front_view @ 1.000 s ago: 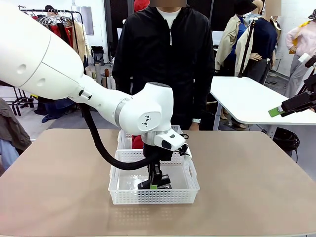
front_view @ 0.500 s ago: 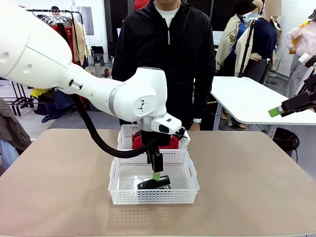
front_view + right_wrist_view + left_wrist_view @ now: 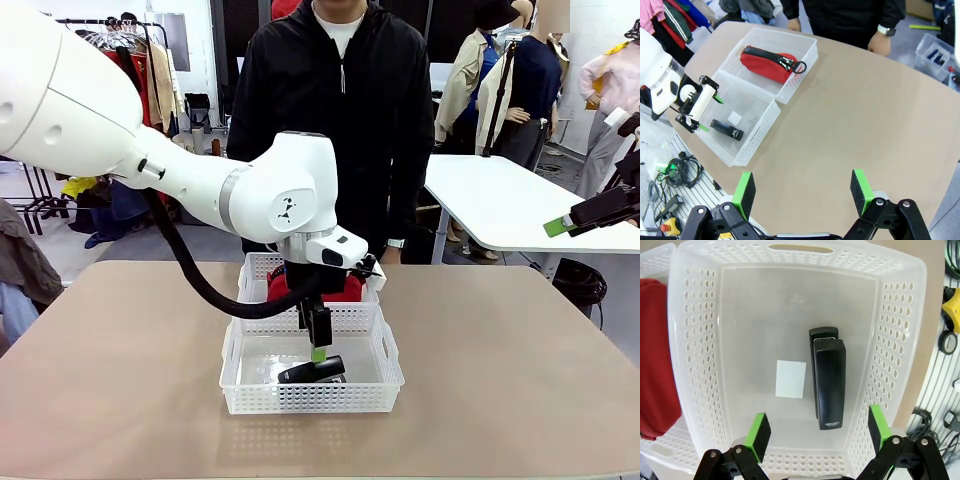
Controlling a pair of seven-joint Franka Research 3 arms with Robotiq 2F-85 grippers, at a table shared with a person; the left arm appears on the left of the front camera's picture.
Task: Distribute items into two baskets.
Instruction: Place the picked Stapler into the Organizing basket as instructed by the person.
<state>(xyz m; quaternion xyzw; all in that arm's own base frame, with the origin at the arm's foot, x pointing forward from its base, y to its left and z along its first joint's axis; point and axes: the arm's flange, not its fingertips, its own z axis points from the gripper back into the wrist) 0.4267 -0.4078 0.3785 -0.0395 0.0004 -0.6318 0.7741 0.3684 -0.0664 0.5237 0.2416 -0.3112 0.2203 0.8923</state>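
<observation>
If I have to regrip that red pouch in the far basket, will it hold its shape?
Probably not: the red pouch looks like soft fabric, sagging rounded in its basket, so it should flop. Likely light. Its zipper pull may dangle.

stapler [image 3: 828,382] in near basket [image 3: 385,375], pouch [image 3: 767,62] in far basket [image 3: 805,47]

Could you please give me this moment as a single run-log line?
left gripper: open above near basket | stapler: lying in near basket | red pouch: in far basket | right gripper: open, empty

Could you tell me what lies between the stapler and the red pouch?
In the right wrist view, the baskets' adjoining walls separate stapler from red pouch.
</observation>
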